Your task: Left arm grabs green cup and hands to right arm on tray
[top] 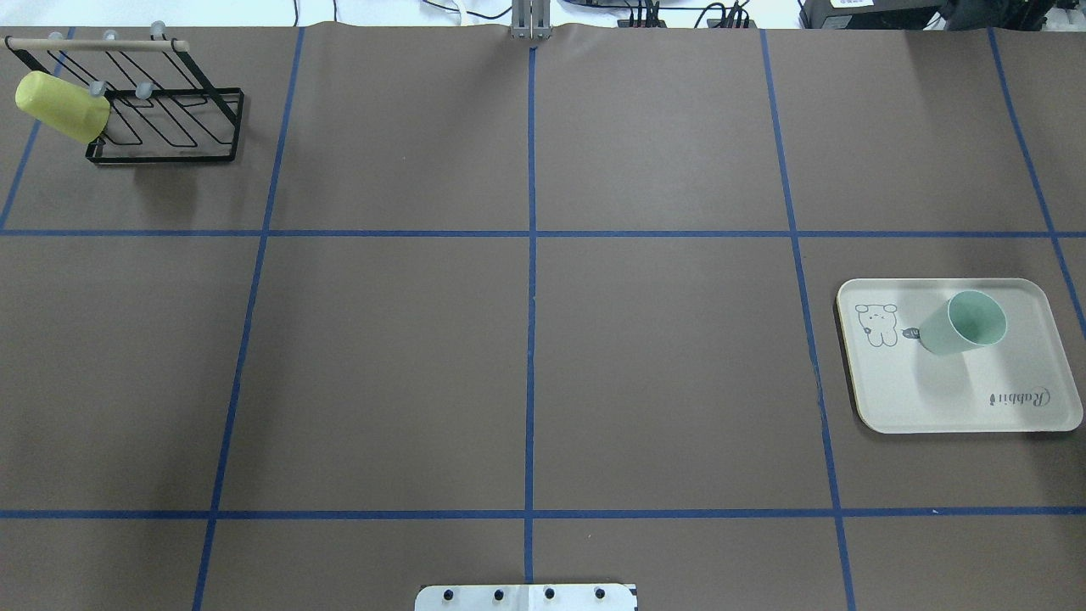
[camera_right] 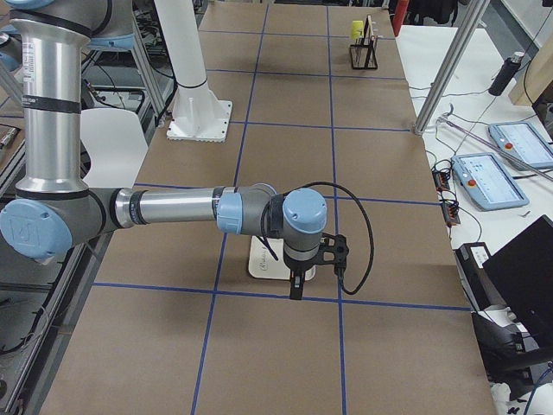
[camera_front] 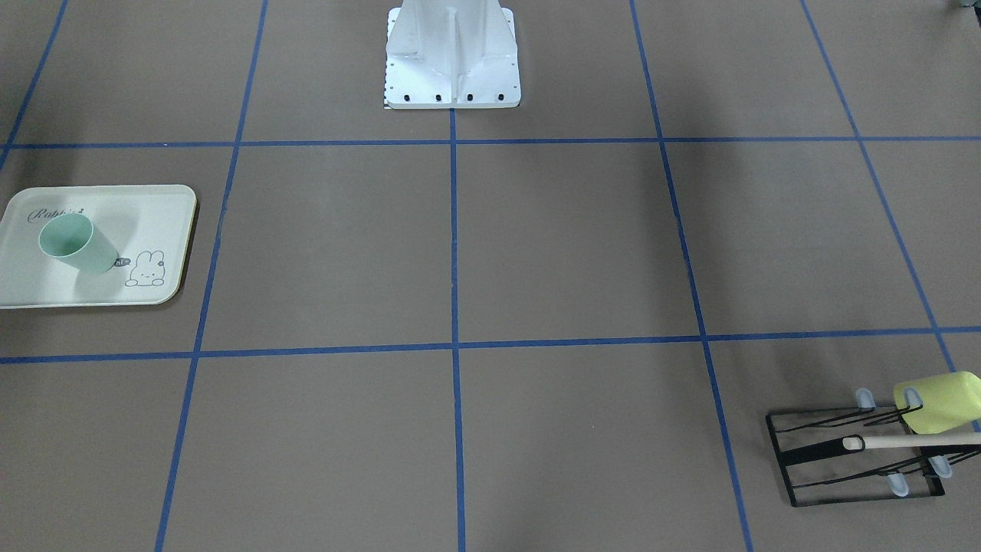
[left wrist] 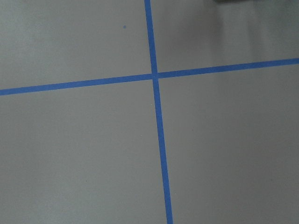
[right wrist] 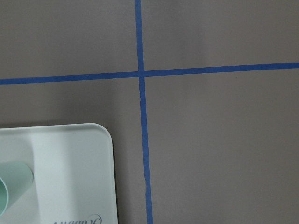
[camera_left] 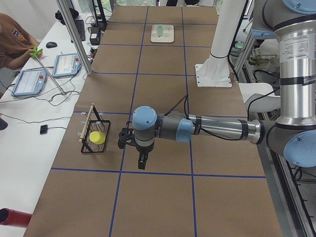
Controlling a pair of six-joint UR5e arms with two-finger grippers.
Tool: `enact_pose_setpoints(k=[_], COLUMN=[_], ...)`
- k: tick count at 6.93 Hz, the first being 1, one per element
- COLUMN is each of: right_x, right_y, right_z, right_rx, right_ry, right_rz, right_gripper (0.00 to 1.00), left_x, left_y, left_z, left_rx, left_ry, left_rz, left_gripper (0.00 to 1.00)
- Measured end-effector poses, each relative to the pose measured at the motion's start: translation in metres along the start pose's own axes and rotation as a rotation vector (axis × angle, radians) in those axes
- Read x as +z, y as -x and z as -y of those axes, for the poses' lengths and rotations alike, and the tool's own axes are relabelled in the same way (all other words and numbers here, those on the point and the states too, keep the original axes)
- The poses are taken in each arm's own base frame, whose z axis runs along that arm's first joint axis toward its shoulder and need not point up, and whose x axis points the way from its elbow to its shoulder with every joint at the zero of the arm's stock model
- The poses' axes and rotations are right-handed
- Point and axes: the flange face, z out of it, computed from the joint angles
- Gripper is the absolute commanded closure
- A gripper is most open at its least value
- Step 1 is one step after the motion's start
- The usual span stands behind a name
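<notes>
The green cup stands on the cream tray at the table's edge on the robot's right; both show in the overhead view too, cup and tray. The right wrist view shows the tray's corner and part of the cup. My right gripper hangs above the tray's near edge, apart from the cup. My left gripper hangs over bare table beside the rack. Both show only in side views, so I cannot tell if they are open or shut.
A black wire rack with a wooden bar stands at the far left corner, with a yellow-lime cup hung on it. The foot of a white post sits mid-table at the robot's edge. An operator sits at the side desk.
</notes>
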Motion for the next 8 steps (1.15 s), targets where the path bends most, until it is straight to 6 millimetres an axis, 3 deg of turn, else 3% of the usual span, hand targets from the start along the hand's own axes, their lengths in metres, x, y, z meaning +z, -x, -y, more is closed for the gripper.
enact_pose_setpoints(k=[8], right_x=[0.0084], right_y=[0.0048], right_z=[0.0022], right_rx=[-0.019], right_ry=[0.003], right_rz=[0.015], right_gripper=[0.01], left_x=[0.0057], left_y=[0.0068], left_z=[-0.0056], left_rx=[0.001], left_ry=[0.012], left_rz=[0.007], left_gripper=[0.00])
